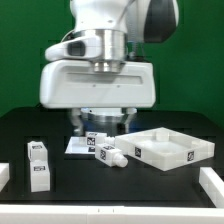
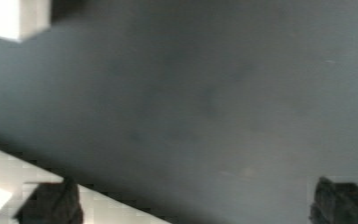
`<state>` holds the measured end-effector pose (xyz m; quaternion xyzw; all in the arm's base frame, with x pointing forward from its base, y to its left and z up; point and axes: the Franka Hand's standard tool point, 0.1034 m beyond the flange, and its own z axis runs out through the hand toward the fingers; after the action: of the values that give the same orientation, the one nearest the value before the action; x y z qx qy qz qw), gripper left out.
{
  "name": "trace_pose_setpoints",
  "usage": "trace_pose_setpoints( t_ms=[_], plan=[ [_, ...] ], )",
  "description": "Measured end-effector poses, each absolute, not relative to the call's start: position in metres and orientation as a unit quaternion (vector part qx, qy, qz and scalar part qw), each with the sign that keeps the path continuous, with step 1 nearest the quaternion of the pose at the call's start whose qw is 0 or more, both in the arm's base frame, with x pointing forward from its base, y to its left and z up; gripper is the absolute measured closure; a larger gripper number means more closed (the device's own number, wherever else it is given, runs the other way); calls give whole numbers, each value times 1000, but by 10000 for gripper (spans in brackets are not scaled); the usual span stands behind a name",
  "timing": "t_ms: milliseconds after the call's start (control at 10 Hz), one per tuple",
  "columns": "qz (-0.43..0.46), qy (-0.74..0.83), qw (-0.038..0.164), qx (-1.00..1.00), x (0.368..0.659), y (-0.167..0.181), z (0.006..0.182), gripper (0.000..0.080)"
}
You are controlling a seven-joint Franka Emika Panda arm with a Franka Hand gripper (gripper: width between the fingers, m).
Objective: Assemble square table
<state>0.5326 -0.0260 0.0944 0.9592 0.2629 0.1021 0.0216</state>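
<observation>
The white square table top [image 1: 170,148], tray-like with a raised rim, lies on the black table at the exterior view's right. Two white tagged legs [image 1: 38,152] [image 1: 40,177] lie at the left. Two more legs [image 1: 98,146] [image 1: 109,156] lie near the middle, just below the arm. My gripper [image 1: 101,124] hangs low over the table behind those middle legs. In the wrist view the gripper [image 2: 197,205] is open, with dark table and part of a white edge between its dark fingertips [image 2: 51,205]. It holds nothing.
The marker board [image 1: 78,146] lies flat beside the middle legs. White blocks sit at the table's front left [image 1: 4,176] and front right [image 1: 212,186]. In the wrist view a white corner [image 2: 12,18] and a white surface [image 2: 2,172] show at the edges.
</observation>
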Motion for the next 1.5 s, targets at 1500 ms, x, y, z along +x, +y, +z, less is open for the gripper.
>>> trace_pose_setpoints(
  t_ms=[1500],
  plan=[
    [18, 317, -9, 948, 493, 1, 72, 150]
  ],
)
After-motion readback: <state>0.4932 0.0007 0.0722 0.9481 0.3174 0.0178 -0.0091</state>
